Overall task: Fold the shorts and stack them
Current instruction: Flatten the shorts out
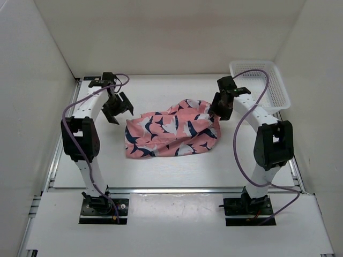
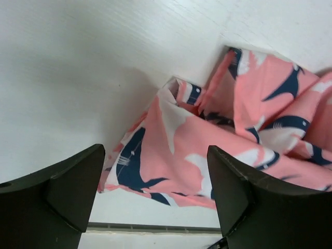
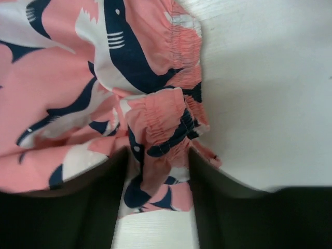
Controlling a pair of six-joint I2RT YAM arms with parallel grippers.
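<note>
Salmon-pink fabric printed with navy and white whale shapes, the shorts (image 1: 172, 134) lie as one rumpled heap on the white counter (image 1: 161, 171), left of the white mesh basket (image 1: 278, 88), nearer the arm bases than it and well apart from it. The left end effector (image 1: 122, 112) hangs on the side of the heap far from the basket, its jaws wide apart with nothing between them; its wrist view shows a turned-over corner of cloth just below the gap. The right end effector (image 1: 215, 113) sits at the basket-side edge of the heap, where the gathered elastic waistband (image 3: 161, 116) bunches between its two fingers. Those fingers stand somewhat apart, and whether they pinch the cloth or merely flank it cannot be told. Judged from this lie, the task is at an early stage. Layers overlap, suggesting a rough first fold, but the edges are uneven and the surface wrinkled. Squaring the panels, completing a flat fold and placing the result as a stack all appear to remain. No second garment shows.
</note>
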